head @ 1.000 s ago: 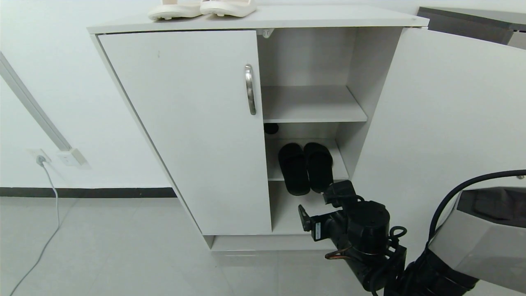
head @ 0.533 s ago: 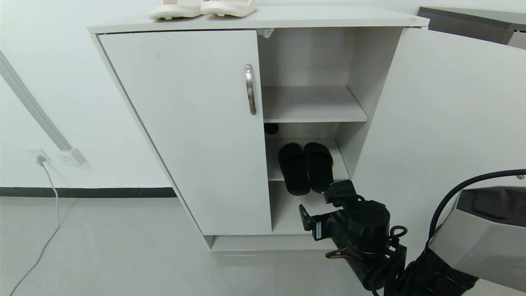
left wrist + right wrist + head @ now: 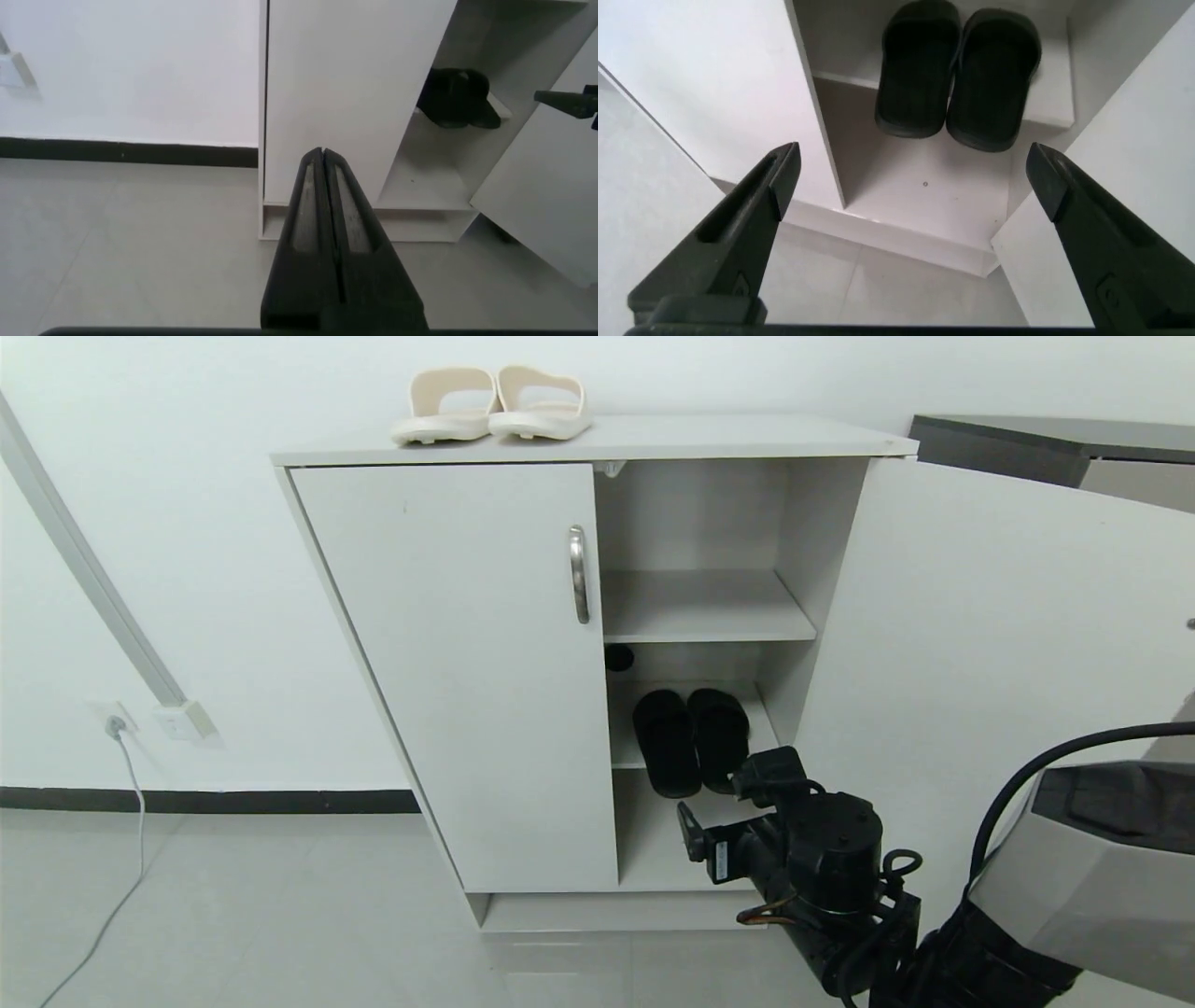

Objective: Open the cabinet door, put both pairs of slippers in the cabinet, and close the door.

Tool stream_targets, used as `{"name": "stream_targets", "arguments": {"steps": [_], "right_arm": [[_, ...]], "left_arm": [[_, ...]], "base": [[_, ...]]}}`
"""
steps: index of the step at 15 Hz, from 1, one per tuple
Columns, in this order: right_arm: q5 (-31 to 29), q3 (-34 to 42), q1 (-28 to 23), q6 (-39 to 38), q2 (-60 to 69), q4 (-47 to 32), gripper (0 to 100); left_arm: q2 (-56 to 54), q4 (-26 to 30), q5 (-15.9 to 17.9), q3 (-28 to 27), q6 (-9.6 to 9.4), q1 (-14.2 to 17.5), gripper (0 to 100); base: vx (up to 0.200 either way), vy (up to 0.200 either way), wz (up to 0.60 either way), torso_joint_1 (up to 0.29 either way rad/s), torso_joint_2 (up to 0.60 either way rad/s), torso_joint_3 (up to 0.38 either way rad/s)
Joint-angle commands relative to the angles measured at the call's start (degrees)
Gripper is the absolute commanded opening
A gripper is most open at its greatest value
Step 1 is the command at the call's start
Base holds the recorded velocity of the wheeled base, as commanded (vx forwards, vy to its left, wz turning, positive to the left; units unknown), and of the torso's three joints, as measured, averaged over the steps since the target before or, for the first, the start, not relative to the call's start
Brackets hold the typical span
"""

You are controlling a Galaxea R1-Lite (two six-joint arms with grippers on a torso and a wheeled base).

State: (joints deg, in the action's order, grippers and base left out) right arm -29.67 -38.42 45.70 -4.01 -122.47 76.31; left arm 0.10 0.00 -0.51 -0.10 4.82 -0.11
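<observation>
The white cabinet [image 3: 709, 434] has its right door [image 3: 980, 644] swung open and its left door [image 3: 467, 663] shut. A pair of black slippers [image 3: 691, 737] lies on the middle shelf, toes inward; the black slippers [image 3: 957, 70] sit just beyond my right gripper [image 3: 913, 159], which is open and empty. In the head view my right gripper [image 3: 724, 798] hovers in front of the lower compartment. A pair of beige slippers [image 3: 493, 406] rests on the cabinet top. My left gripper [image 3: 322, 157] is shut and empty, low over the floor before the cabinet.
A metal handle [image 3: 580, 574] sits on the shut left door. A wall socket with a cable [image 3: 117, 723] and a slanted conduit [image 3: 84, 569] are to the left. Dark-topped furniture [image 3: 1055, 439] stands behind the open door. The upper shelf [image 3: 700, 607] is bare.
The head camera has shifted, so the cabinet sits lower and the beige slippers show in full. The slippers, doors and right gripper have not visibly moved.
</observation>
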Motion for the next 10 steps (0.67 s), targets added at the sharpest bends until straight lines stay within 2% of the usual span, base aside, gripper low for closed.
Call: {"name": "stream_targets", "arguments": {"steps": [1, 5, 10], "right_arm": [[0.0, -0.1, 0.1, 0.1, -0.5, 0.1, 100], [-0.1, -0.2, -0.5, 0.1, -0.4, 0.2, 100], [-0.1, -0.3, -0.8, 0.2, -0.4, 0.2, 100]], "left_arm": [[0.1, 0.0, 0.0, 0.0, 0.02, 0.0, 0], [0.1, 0.0, -0.1, 0.0, -0.07, 0.0, 0], [0.1, 0.0, -0.1, 0.0, 0.02, 0.0, 0]], "base": [[0.0, 0.0, 0.0, 0.012, 0.0, 0.203], [0.0, 0.0, 0.0, 0.004, 0.0, 0.178], [0.0, 0.0, 0.0, 0.0, 0.0, 0.014]]}}
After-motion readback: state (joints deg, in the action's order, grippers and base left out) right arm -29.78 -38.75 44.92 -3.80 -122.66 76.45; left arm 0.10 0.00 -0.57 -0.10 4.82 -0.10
